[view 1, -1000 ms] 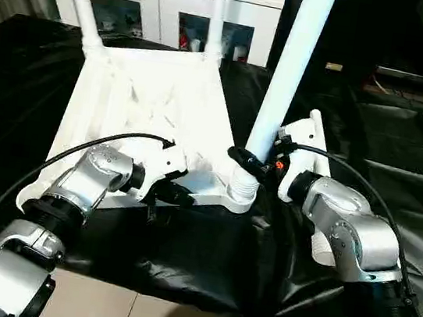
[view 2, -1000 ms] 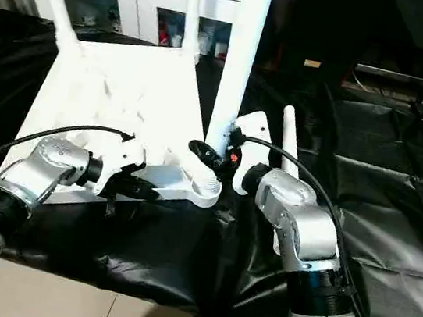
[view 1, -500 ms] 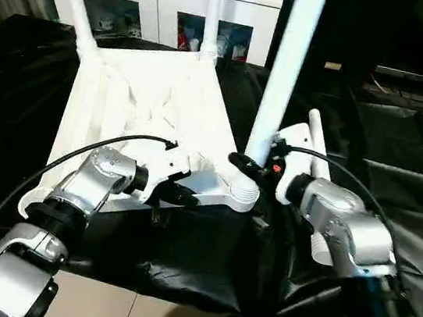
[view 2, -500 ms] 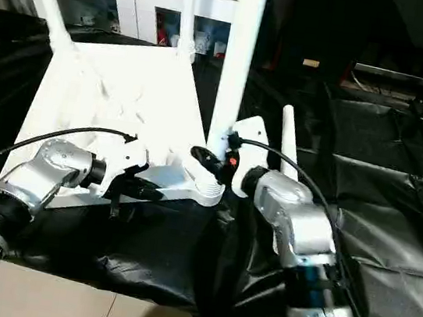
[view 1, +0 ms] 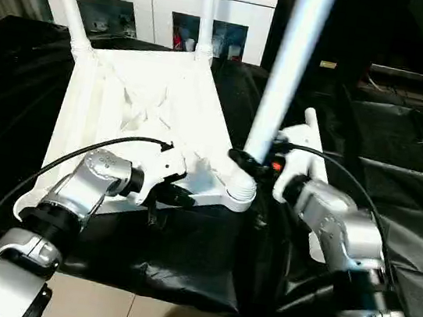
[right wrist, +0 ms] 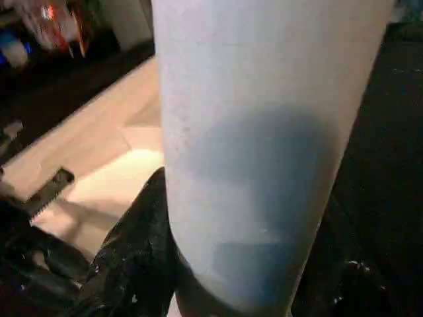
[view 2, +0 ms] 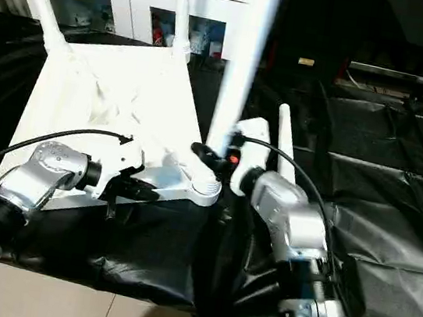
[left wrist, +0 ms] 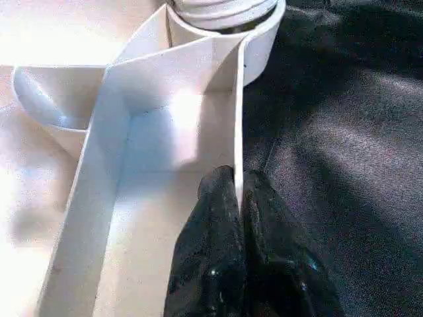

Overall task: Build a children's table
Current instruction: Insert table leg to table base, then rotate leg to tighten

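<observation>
Black plastic sheeting covers the work surface. On it the white plastic rectangular tabletop lies ribbed underside up. Its near rim is pinched between the left gripper's closed fingers. A long white tubular leg rises near-upright from the near round corner socket, apparently clamped by the right gripper. Seating lies straight down.

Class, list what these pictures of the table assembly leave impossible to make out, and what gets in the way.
- Tops of the three standing legs: cut off by the upper edge, eye views.
- Near-left corner socket of the tabletop: hidden behind the left forearm.
- Thread seating of the near leg in its socket: hidden by the socket's wall.
</observation>
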